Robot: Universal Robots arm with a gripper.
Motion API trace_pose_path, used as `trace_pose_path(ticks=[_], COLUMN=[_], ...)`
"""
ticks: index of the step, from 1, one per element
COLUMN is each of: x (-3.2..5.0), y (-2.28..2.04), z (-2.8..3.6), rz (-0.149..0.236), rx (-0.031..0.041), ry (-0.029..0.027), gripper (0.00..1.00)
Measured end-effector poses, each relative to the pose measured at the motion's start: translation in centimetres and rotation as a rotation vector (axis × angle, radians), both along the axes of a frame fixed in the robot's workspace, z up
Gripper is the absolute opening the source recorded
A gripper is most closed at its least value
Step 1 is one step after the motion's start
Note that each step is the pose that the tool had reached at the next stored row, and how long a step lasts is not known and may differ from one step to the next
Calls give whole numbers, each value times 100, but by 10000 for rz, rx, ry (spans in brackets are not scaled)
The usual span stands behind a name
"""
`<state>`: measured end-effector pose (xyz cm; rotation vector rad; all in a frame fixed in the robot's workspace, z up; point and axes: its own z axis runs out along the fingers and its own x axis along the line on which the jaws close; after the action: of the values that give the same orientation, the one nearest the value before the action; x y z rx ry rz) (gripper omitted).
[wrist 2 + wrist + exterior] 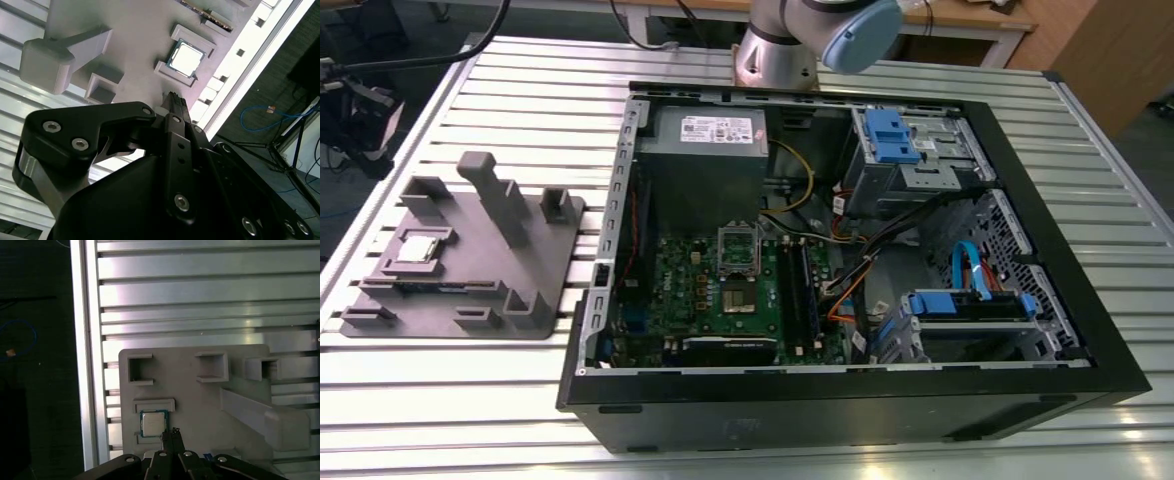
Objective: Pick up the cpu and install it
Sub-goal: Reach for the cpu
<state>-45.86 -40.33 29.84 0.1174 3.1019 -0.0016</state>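
Pincer (172, 432) closed, holding nothing, near cpu (153, 423) seated in grey fixture (200, 407)

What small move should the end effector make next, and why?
Probably a short sideways shift to centre over the cpu. In the first wrist view the end effector looks shut and empty, with its tips off one corner of the cpu rather than above it. The cpu lies flat in its nest on the grey fixture.
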Motion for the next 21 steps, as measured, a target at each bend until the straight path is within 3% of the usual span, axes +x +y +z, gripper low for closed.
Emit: trace_pose_path(ticks=[8, 21], x=[-21, -55], y=[-16, -116], z=[-107, -277], rz=[0, 0], rx=[0, 0], ry=[3, 55], gripper=[11, 11])
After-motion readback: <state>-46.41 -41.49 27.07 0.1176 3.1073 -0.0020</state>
